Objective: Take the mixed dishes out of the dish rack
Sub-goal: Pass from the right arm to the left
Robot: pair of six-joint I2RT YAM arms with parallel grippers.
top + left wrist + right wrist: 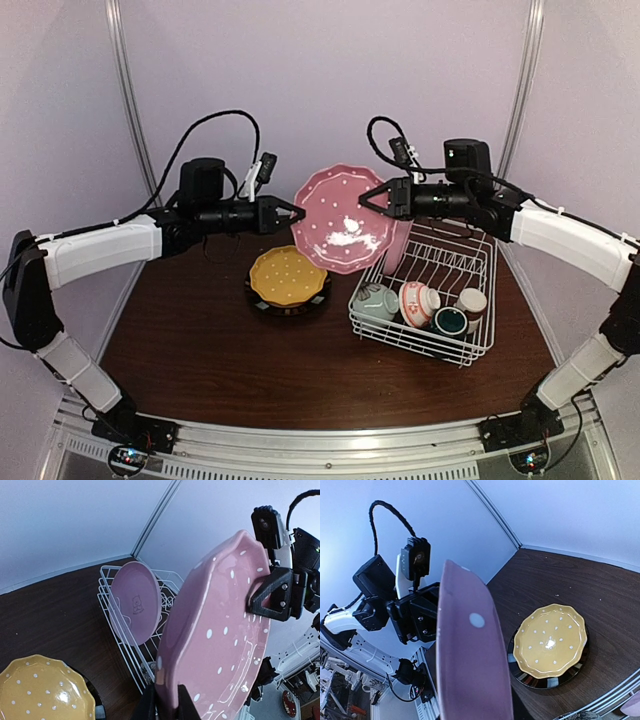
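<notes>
Both arms rise from their bases with elbows swung outward, forearms level and aimed at each other across the middle. The left arm [100, 250] ends in the left claw [298, 212], pinched onto the rim of the pink plate [335, 240] (its fingers [149, 705] show tight on the edge in its own wrist view). The right arm [575, 240] carries the right claw [364, 200] to the opposite rim, one finger [270, 596] flat against the plate's face.
</notes>
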